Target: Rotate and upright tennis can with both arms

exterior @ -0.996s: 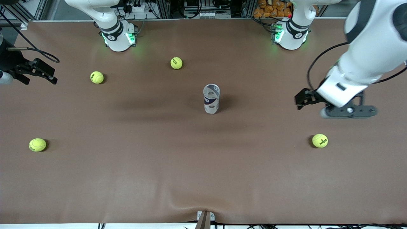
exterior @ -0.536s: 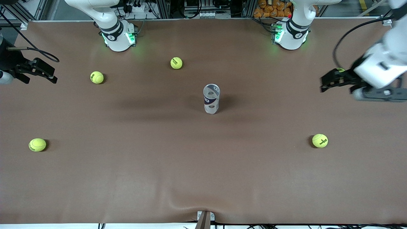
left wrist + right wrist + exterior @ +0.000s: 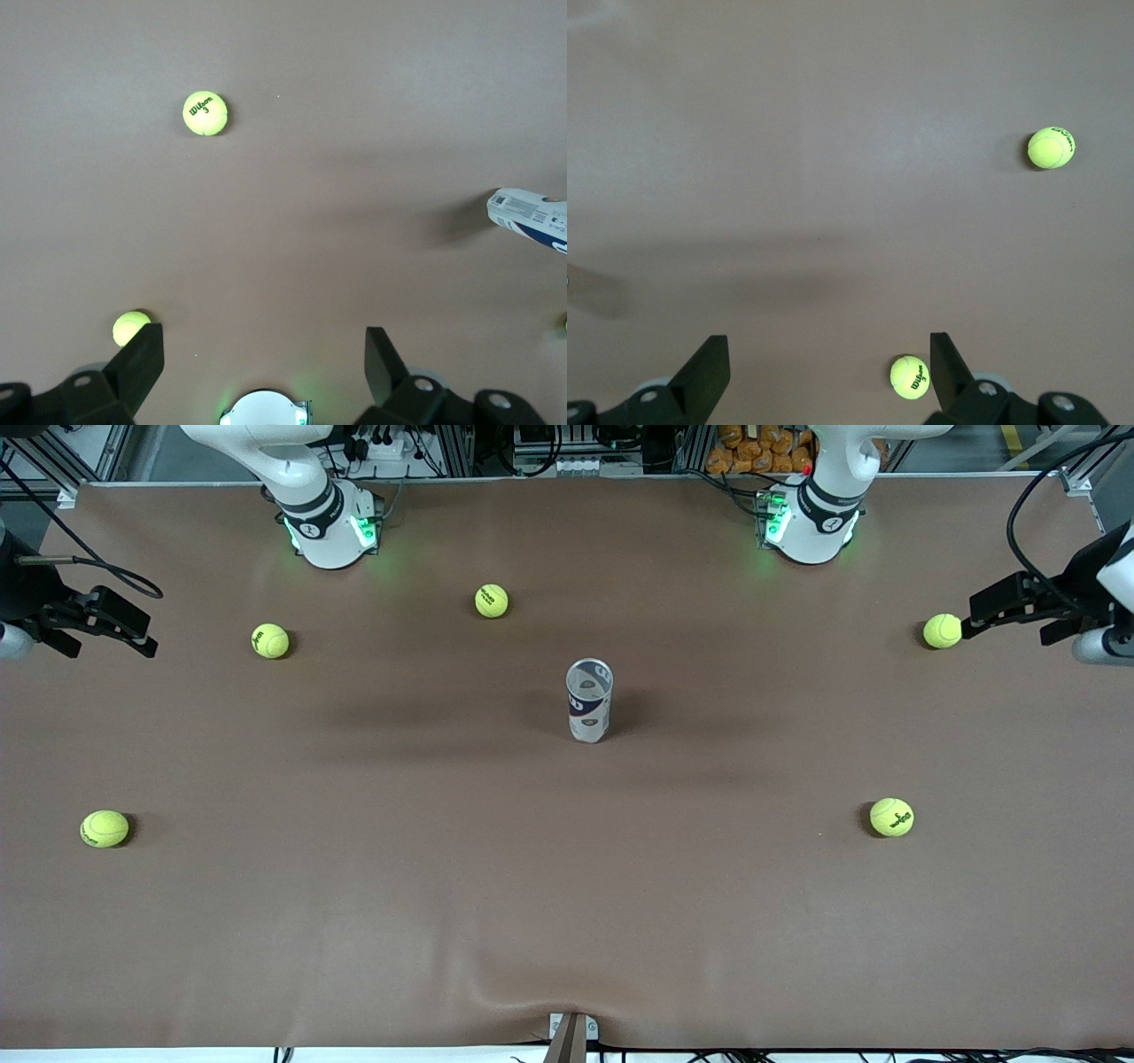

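Note:
The tennis can (image 3: 589,700) stands upright near the middle of the brown table, its open metallic rim up and its white and dark blue label showing. It also shows at the edge of the left wrist view (image 3: 530,216). My left gripper (image 3: 1019,615) is open and empty, up over the left arm's end of the table, beside a tennis ball (image 3: 942,631). My right gripper (image 3: 102,633) is open and empty over the right arm's end of the table. In the wrist views both the left gripper (image 3: 261,359) and the right gripper (image 3: 828,367) hold nothing.
Several more tennis balls lie scattered: one (image 3: 492,600) and another (image 3: 270,640) toward the arm bases, one (image 3: 104,828) and one (image 3: 891,817) nearer the front camera. The green-lit bases (image 3: 332,527) (image 3: 811,522) stand along the table's edge.
My left gripper has swung away from the can toward the left arm's end of the table, uncovering a tennis ball there. The can and the right arm have not moved.

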`<action>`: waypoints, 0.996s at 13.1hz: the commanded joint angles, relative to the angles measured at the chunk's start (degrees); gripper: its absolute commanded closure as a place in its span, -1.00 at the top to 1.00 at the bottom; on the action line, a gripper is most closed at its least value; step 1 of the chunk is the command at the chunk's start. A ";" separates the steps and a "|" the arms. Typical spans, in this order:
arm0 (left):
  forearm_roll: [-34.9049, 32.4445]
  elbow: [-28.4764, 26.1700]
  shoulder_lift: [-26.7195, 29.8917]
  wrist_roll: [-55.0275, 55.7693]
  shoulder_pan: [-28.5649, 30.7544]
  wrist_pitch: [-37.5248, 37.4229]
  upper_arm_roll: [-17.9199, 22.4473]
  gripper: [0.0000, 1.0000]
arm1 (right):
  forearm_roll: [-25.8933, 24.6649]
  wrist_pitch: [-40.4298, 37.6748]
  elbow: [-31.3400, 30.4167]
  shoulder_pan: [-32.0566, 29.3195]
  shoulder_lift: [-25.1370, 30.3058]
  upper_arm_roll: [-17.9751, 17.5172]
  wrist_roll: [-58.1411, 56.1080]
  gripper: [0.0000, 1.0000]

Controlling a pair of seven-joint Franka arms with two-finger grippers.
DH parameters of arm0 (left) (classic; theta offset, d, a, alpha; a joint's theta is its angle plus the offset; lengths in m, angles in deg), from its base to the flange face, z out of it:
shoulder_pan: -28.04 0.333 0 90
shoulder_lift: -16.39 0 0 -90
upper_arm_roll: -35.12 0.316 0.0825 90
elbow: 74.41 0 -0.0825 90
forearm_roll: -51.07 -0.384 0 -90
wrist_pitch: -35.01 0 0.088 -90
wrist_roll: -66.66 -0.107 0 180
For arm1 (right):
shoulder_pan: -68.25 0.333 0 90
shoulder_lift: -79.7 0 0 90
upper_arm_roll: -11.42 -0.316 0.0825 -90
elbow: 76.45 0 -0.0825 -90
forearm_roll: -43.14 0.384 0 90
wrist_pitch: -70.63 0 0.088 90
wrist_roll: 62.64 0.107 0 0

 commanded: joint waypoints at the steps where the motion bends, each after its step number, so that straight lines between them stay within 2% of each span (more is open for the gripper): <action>1: -4.28 -1.99 4.18 -1.01 -1.09 -0.41 0.94 1.00 | 0.68 -0.24 -1.01 -1.60 1.43 -0.85 -0.63 1.00; 8: -6.58 -2.34 4.01 -1.18 -1.09 -0.32 0.59 1.00 | 0.50 -0.86 -1.01 -1.69 1.61 -0.76 -0.63 1.00; 13: -6.05 -5.95 3.66 -1.27 -1.09 2.05 0.76 1.00 | 0.41 -1.73 -0.84 -1.69 2.13 -0.76 -0.63 1.00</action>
